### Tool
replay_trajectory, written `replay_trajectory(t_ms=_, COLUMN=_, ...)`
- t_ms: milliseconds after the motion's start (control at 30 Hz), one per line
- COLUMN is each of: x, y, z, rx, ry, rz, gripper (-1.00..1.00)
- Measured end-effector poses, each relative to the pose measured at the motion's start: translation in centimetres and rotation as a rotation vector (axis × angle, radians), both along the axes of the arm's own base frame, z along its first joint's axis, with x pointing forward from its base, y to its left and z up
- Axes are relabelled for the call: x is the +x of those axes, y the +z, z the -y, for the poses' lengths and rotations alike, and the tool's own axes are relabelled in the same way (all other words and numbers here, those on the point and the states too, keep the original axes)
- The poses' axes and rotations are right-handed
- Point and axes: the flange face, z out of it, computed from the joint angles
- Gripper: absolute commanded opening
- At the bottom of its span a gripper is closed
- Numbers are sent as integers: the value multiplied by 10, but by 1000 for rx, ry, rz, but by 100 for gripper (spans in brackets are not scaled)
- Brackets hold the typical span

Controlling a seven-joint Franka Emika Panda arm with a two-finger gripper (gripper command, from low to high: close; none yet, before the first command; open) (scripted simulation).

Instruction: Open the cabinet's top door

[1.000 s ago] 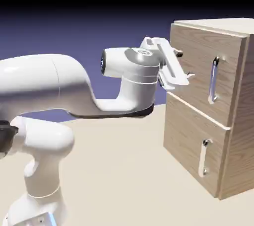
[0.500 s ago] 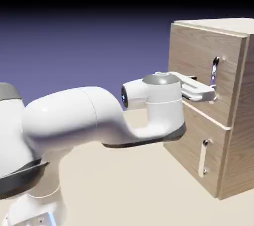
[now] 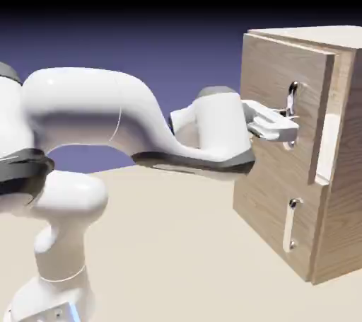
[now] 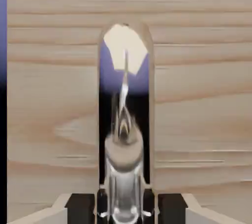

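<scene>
Gripping the silver bar handle [image 4: 125, 183] of the cabinet's top door [image 3: 276, 80], we have the gripper [image 4: 125, 210] closed around it, one dark fingertip on either side. In the exterior view, the light wood cabinet [image 3: 343, 193] stands at the right, and the top door is slightly open, its right edge apart from the frame. Our white arm [image 3: 85, 105] reaches across from the left, above the lower door [image 3: 272, 207], which is shut and has its own short vertical handle [image 3: 289, 225].

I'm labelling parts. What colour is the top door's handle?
Shiny silver; the hand view shows it best.
</scene>
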Motion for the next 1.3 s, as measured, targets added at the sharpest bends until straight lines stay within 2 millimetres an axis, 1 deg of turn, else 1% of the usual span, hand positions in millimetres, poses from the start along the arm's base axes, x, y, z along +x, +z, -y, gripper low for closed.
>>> replay_trajectory(t_ms=100, x=-15, y=0, z=-9, rx=-1, ry=-47, rz=0, gripper=-100)
replay_trajectory(t_ms=167, x=-21, y=0, z=-13, rx=0, ry=-69, rz=0, gripper=-100)
replay_trajectory(t_ms=367, x=-23, y=0, z=-15, rx=0, ry=-75, rz=0, gripper=-100)
replay_trajectory(t_ms=467, x=-24, y=1, z=-16, rx=31, ry=-92, rz=-2, gripper=-100)
replay_trajectory(t_ms=600, x=-34, y=0, z=-22, rx=-2, ry=-110, rz=0, gripper=-100)
replay_trajectory(t_ms=967, x=-86, y=0, z=-68, rx=-1, ry=-300, rz=0, gripper=-100)
replay_trajectory(t_ms=1300, x=-120, y=0, z=-112, rx=-2, ry=-452, rz=0, gripper=-100)
